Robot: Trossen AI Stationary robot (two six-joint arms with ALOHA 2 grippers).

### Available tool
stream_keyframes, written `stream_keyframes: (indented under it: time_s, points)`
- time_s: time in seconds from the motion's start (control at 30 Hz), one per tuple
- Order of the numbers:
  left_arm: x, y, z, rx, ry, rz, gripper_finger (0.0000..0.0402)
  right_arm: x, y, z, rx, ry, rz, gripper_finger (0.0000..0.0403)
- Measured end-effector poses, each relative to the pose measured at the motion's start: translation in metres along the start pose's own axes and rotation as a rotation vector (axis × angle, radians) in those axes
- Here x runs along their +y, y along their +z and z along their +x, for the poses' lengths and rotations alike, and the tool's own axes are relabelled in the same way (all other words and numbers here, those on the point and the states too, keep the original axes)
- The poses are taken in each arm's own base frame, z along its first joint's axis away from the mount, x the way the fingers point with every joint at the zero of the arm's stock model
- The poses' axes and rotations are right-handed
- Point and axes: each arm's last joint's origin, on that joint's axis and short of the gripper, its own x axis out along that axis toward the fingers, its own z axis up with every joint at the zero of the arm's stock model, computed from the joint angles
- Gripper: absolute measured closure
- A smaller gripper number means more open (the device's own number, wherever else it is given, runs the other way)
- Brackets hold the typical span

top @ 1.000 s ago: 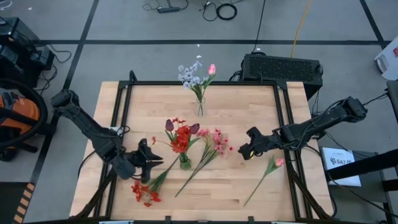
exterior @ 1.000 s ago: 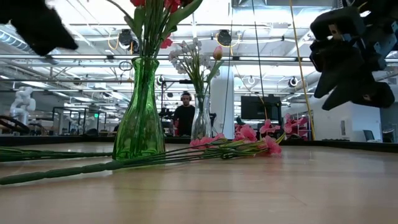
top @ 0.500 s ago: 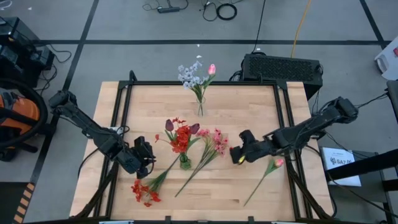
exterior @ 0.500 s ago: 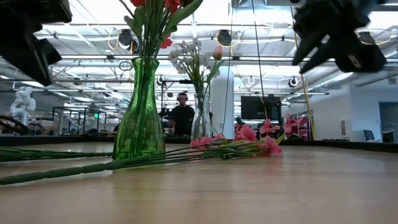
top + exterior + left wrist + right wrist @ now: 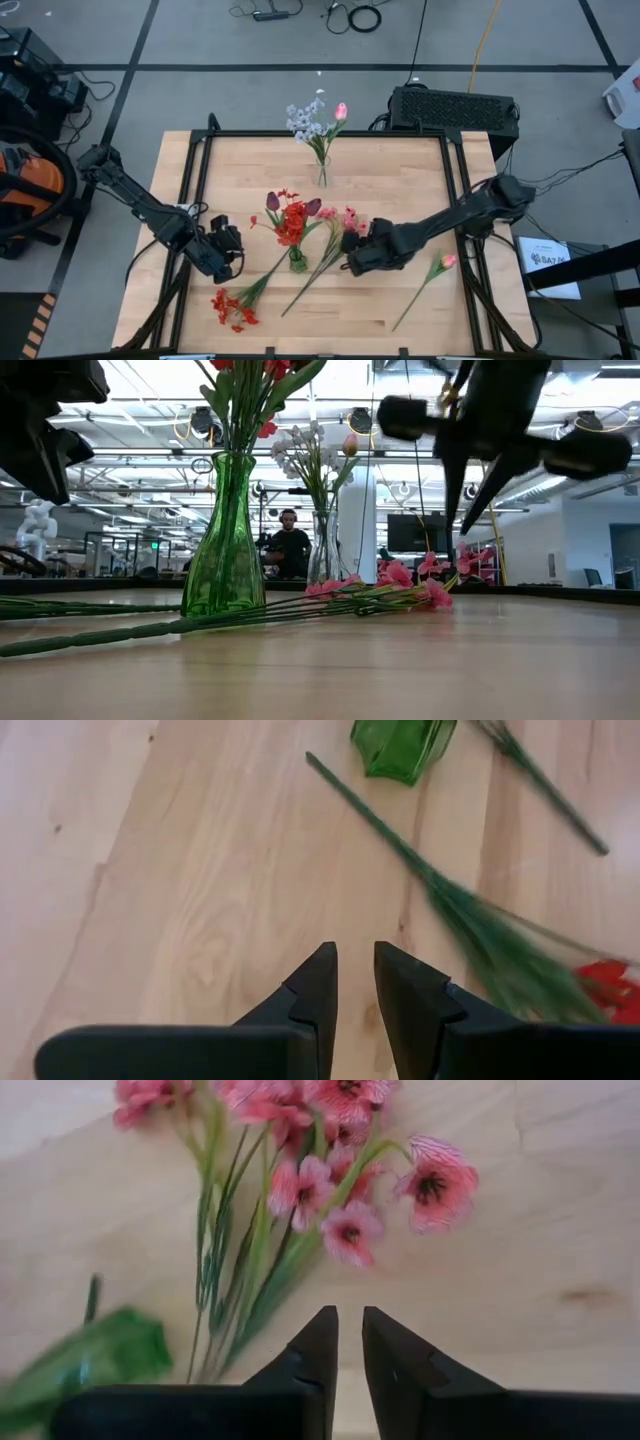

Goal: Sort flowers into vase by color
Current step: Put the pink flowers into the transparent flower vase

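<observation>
Moved in since a moment ago: right claw point(image 5: 352, 252), now low over the pink spray point(image 5: 345, 225), with the blooms just ahead of its tips. Fingers point(image 5: 318, 1342) nearly closed, only a thin gap, nothing held. Pink tulip point(image 5: 445, 262) lying behind that claw, near the table's edge. Left claw point(image 5: 228, 245) pulled back a little, waiting beside the green vase point(image 5: 297, 260). Fingers point(image 5: 318, 985) also close together with a thin gap, empty. Red cluster point(image 5: 232, 310) lying just past that claw, its long stem reaching to the green vase. Red and maroon flowers point(image 5: 291, 215) standing in the green vase. Whitish spray and one pink tulip standing in the clear vase point(image 5: 321, 176), well away from both claws.
</observation>
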Motion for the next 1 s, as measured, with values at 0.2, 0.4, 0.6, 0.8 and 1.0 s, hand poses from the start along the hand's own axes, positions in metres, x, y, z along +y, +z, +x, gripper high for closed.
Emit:
stream_keyframes:
  time_s: [0.2, 0.4, 0.6, 0.8, 1.0]
  points:
    - [0.0, 0.0, 0.0, 0.004, 0.0, 0.029, 0.0327, 0.012, -0.006, 0.024, 0.021, 0.044, 0.04, 0.033]
    - [-0.001, -0.001, 0.0, 0.018, -0.018, 0.028, 0.0327, 0.027, -0.009, 0.041, 0.022, 0.148, 0.027, 0.0279]
    - [-0.001, -0.001, 0.0, 0.017, -0.018, 0.028, 0.0327, 0.032, -0.01, 0.055, 0.081, 0.135, 0.033, 0.0224]
    - [-0.001, -0.001, 0.0, 0.018, -0.017, 0.037, 0.0327, 0.037, -0.009, 0.057, 0.102, 0.156, 0.049, 0.0187]
    - [-0.001, -0.001, 0.0, 0.018, -0.017, 0.038, 0.0327, 0.048, -0.006, 0.049, 0.15, 0.137, 0.027, 0.0168]
